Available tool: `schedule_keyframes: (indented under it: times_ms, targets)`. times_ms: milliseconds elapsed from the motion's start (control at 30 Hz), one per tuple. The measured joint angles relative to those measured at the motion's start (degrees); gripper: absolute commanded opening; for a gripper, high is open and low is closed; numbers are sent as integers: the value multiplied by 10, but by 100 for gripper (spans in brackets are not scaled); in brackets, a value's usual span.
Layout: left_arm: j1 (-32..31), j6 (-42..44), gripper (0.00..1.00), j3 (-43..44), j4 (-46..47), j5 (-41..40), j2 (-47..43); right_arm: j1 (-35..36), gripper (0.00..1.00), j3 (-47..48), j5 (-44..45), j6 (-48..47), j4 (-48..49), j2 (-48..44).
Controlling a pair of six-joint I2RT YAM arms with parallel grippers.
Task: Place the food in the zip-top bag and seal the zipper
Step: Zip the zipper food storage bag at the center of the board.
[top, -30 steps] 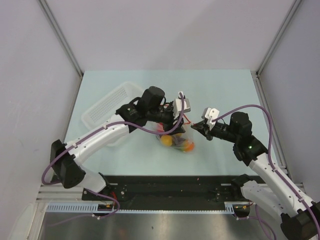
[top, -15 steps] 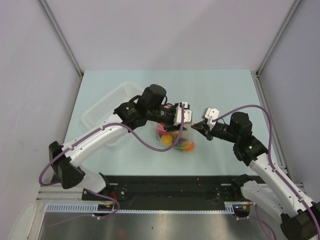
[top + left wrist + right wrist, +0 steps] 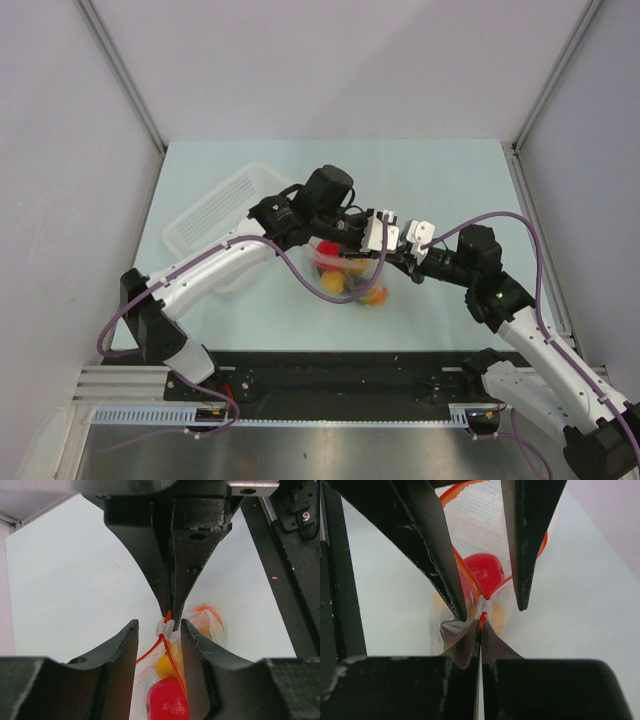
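Shifted right to mid-frame, left gripper [image 3: 381,233] jaws held apart astride zipper [image 3: 166,647] end, right gripper [image 3: 408,252] clamped on it, zipper stretched left-right.

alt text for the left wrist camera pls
The shut right gripper pinches the tip of the red-orange zipper from above, while the open fingers of the left gripper straddle its white end. Below, red, yellow and orange toy food sits inside the clear bag.
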Motion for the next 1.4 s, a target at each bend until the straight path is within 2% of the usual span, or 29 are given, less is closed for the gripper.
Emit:
schedule_keyframes:
  times_ms: [100, 133, 233, 267, 533, 833, 1100, 1400]
  targets:
    - [0, 4, 34, 0, -10, 0, 7, 2, 0, 0, 0, -2, 0, 0]
    - [0, 5, 27, 0, -12, 0, 9, 3, 0, 0, 0, -3, 0, 0]
    - [0, 9, 17, 0, -17, 1, 10, 5, 0, 0, 1, -5, 0, 0]
    - [0, 9, 16, 0, -19, 3, 10, 5, 0, 0, 2, -5, 0, 0]
    - [8, 10, 15, -2, -20, 12, 10, 5, 0, -1, 18, -1, -13, -19]
    - [46, 14, 16, -18, -24, 23, 10, -21, 0, -8, 25, 12, -17, -50]
    - [75, 25, 17, -30, -35, 10, 8, -96, 0, -11, -8, 25, -27, -65]
    - [154, 40, 18, -41, -73, -23, -4, -220, 0, -11, -63, 39, -45, -82]
